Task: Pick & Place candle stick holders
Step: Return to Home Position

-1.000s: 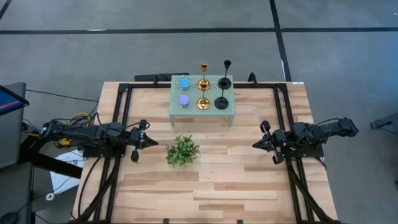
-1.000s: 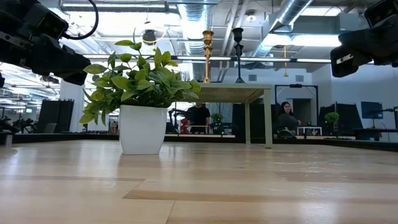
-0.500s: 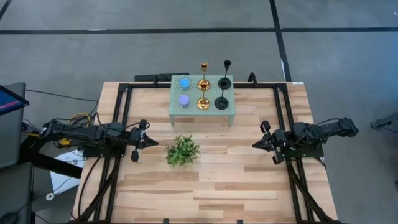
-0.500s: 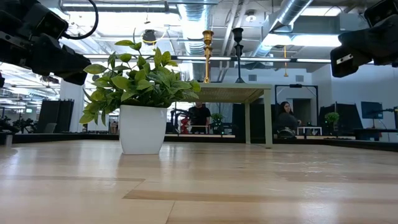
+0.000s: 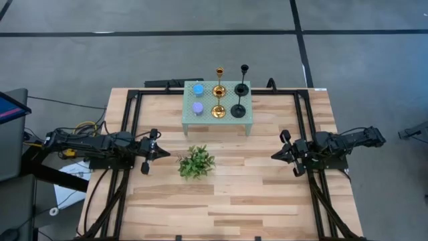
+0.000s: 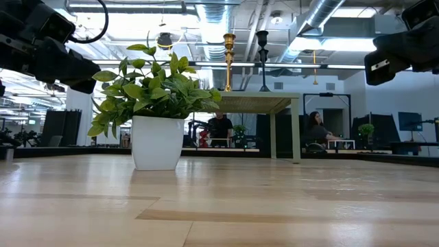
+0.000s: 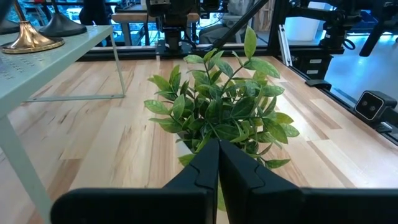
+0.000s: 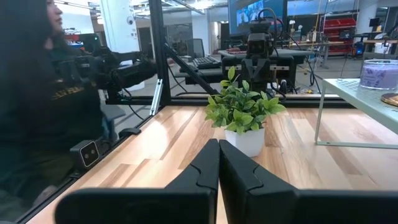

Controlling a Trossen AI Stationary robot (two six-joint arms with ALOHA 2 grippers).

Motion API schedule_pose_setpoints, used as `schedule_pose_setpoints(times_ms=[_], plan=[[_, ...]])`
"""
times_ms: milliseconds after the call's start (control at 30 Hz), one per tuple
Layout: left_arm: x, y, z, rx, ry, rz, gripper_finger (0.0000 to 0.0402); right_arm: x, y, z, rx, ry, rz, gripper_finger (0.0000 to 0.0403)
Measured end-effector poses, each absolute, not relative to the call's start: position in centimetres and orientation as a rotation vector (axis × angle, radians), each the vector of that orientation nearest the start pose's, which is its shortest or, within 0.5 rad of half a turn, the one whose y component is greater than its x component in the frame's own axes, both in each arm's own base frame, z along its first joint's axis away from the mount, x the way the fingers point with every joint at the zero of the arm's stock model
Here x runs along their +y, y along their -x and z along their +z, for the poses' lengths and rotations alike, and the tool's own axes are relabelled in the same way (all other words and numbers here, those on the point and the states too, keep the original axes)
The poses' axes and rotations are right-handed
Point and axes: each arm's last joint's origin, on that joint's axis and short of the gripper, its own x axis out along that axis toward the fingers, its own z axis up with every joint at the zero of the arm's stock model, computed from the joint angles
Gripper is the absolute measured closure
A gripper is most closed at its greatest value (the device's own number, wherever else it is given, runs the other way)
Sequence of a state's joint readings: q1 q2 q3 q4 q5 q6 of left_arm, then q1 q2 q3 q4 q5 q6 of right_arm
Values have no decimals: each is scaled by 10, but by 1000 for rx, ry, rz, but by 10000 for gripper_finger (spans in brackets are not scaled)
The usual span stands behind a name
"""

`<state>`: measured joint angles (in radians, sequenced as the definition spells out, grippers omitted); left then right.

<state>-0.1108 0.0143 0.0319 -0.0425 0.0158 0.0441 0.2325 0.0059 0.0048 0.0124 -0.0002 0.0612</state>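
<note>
Jaws on the left arm [image 5: 100, 144], at 9 o'clock over the light wooden surface [image 5: 234, 201], are pressed together with nothing between them, as its wrist view shows. Just beyond them, near the centre, stands the green leafy plant in a white pot [image 5: 196, 163].

At 12 o'clock the pale green perforated shelf [image 5: 249, 124] carries everything. On its 9 o'clock side sit the small blue cylinder candle [image 5: 198, 90] and the small purple cylinder candle [image 5: 198, 107]. Next come the shiny brass candle stick holder [image 5: 219, 90] and the second brass candle stick holder [image 5: 218, 111] toward 6 o'clock of it. On the 3 o'clock side are the matte black candle stick holder [image 5: 241, 88] and the second black candle stick holder [image 5: 238, 110]. All four stand upright and apart.

At 3 o'clock the right arm [image 5: 341, 144] points inward, its jaws likewise closed and empty.

No holder is left on the bare surface, so the placing looks finished, and both arms seem already pulled back to rest. Against the frames from a second and half a second ago, nothing has shifted.
</note>
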Motion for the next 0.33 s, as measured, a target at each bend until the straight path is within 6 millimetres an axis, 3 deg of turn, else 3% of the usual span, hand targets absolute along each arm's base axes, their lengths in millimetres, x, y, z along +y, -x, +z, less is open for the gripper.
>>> schedule_pose_setpoints(times_ms=[333], plan=[[-11,-96,170,17,-45,-127,391,23,-95,166,-4,-62,233,403]])
